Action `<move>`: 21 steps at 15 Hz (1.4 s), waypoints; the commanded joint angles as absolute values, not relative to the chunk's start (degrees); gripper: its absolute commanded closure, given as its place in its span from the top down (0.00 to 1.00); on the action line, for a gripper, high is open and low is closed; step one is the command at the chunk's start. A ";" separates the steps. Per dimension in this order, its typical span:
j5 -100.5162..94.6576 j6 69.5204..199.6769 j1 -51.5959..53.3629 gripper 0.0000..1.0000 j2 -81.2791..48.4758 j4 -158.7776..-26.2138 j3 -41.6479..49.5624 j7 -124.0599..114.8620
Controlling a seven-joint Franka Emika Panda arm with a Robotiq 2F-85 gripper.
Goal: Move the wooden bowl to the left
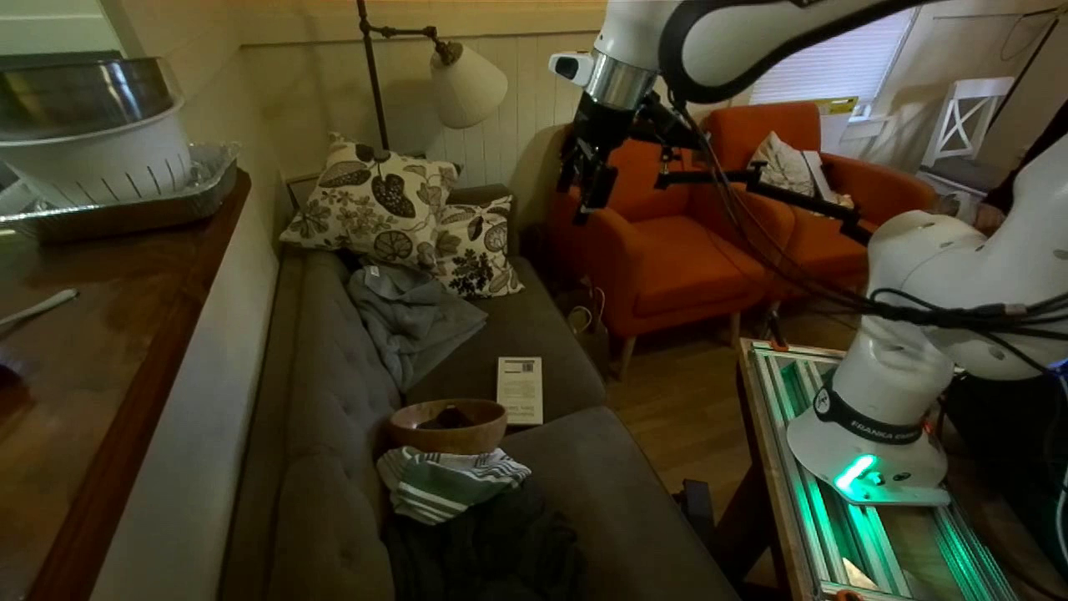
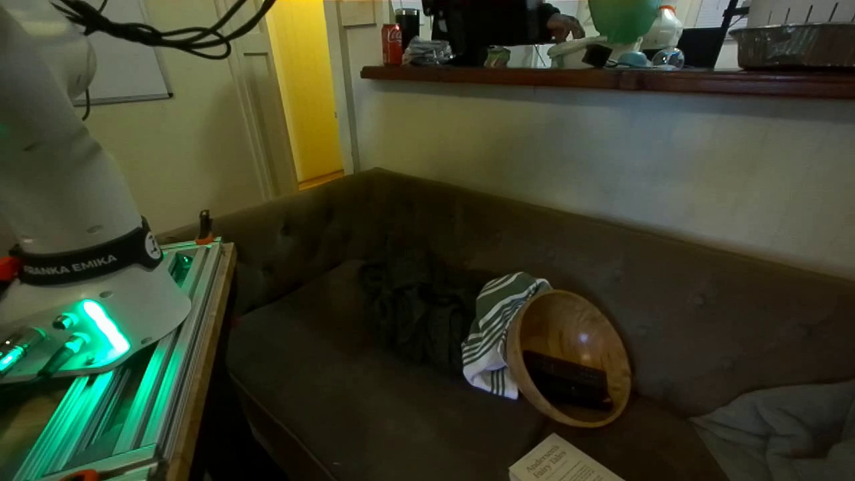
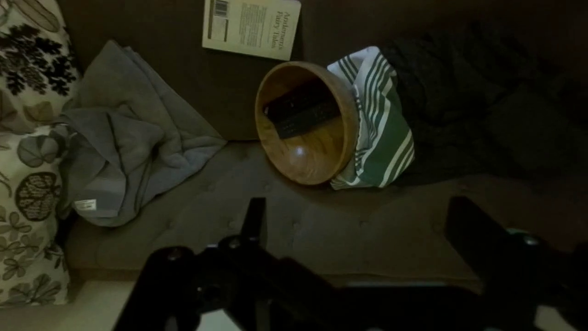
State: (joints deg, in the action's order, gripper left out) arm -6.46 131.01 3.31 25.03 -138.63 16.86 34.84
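Note:
The wooden bowl (image 1: pixel 448 437) sits on the grey sofa, tilted and leaning on a green-and-white striped cloth (image 1: pixel 455 488). It also shows in an exterior view (image 2: pixel 576 327) and in the wrist view (image 3: pixel 310 158). Dark oblong objects (image 3: pixel 303 115) lie inside it. My gripper (image 1: pixel 584 190) is high above the sofa, well apart from the bowl. In the wrist view my gripper (image 3: pixel 358 202) has its fingers wide apart with nothing between them. The bowl lies ahead of the fingertips there. The gripper is out of sight in an exterior view that shows the robot base.
A white book (image 1: pixel 520 391) lies beside the bowl on the sofa seat. A grey cloth (image 3: pixel 138 138) and patterned pillows (image 1: pixel 375 200) are toward one end, a dark cloth (image 2: pixel 421 300) toward the other. The sofa back (image 1: pixel 321 401), a lamp (image 1: pixel 467 83) and orange armchairs (image 1: pixel 684 259) stand around.

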 commanded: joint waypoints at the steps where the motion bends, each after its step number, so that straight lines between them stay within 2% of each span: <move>1: 7.79 130.31 7.33 1.00 11.98 -131.65 23.74 50.17; 3: 10.23 123.30 4.65 1.00 5.26 -126.40 21.30 49.37; 4: 8.66 128.62 2.13 1.00 12.17 -133.15 19.46 49.90; 7: 9.35 125.50 1.09 1.00 5.58 -128.30 17.49 49.41; 11: 9.31 124.91 0.88 1.00 4.83 -127.17 17.29 49.32; 13: 15.58 122.18 -0.32 1.00 -1.13 -121.98 17.41 60.46; 14: 17.19 121.61 2.64 1.00 -3.03 -120.52 20.27 63.85; 15: 19.92 120.41 -1.47 1.00 -6.62 -117.56 16.14 68.09; 21: 24.95 111.78 -11.65 1.00 -25.42 -99.03 7.51 87.95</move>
